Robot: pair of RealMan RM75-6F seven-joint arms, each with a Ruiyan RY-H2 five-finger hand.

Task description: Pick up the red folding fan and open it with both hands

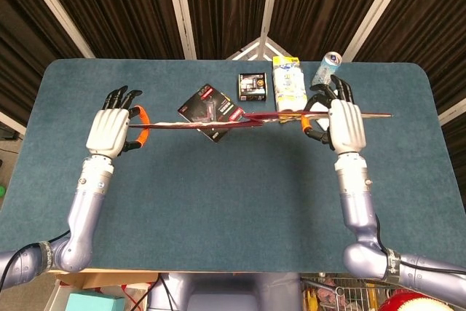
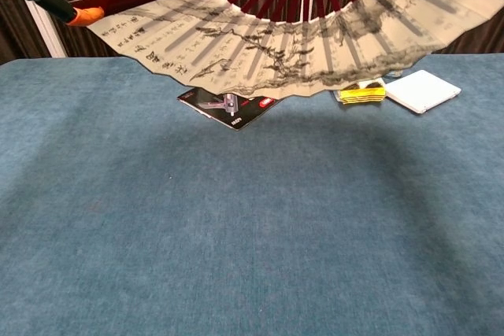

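Both outer ribs of the red folding fan (image 2: 299, 45) are gripped, one by the left hand (image 1: 111, 130), one by the right hand (image 1: 345, 124). It is held spread wide above the table (image 1: 240, 194), so the task is judged essentially complete.

Silver-lilac arms, white hand (image 1: 109, 131) backs, black-orange fingers

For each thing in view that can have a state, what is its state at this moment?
red folding fan: spread wide open, held in the air above the table.
left hand: grips the fan's left end.
right hand: grips the fan's right end.
drink can: standing upright.
dark packet: lying flat.
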